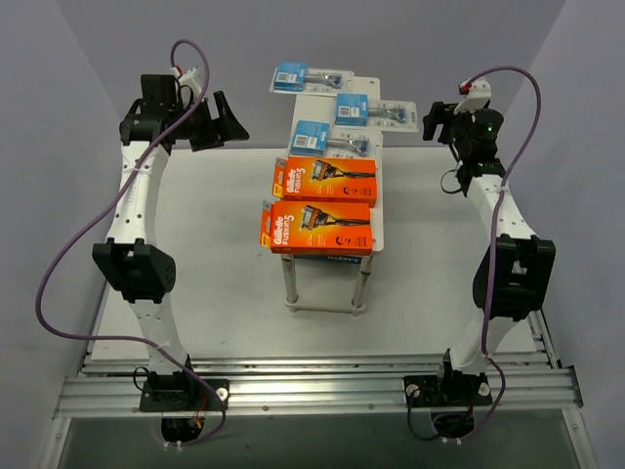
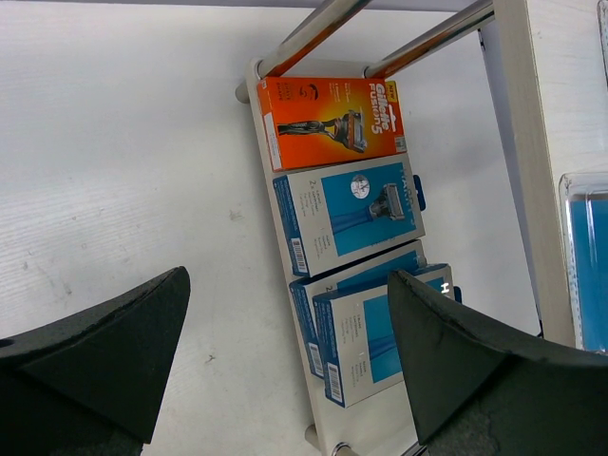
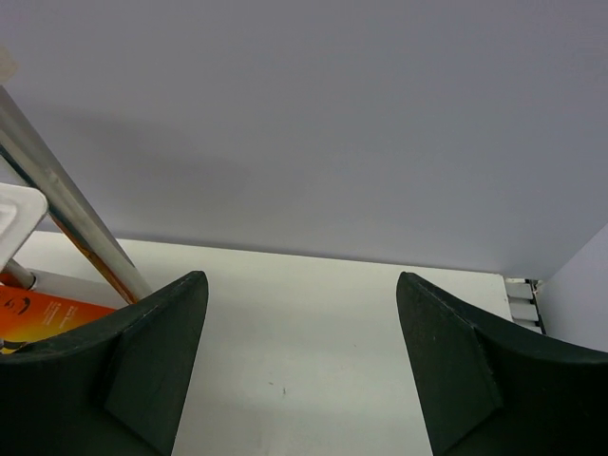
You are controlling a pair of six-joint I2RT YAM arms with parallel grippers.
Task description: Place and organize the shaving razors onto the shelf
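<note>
Flanking the shelf point(image 1: 379, 200) with both arms raised and stretched forward, with left gripper point(image 1: 217, 125) and right gripper point(image 1: 435, 122) spread wide, clasping nothing. Bearing three blister packs point(image 1: 332, 140) and two orange boxes point(image 1: 325, 180) on top; lower orange box point(image 2: 331, 122) and blue-and-white boxes point(image 2: 350, 214) beneath.

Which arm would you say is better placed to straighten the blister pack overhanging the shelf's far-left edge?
Likely left: the open left gripper hangs nearer that blister pack; the right gripper sits across the shelf.

Bright, even, diffuse light from above, soft faint shadow under the shelf point(image 1: 377, 210), glare streaks on its metal legs point(image 2: 313, 28), all three views sharp.
</note>
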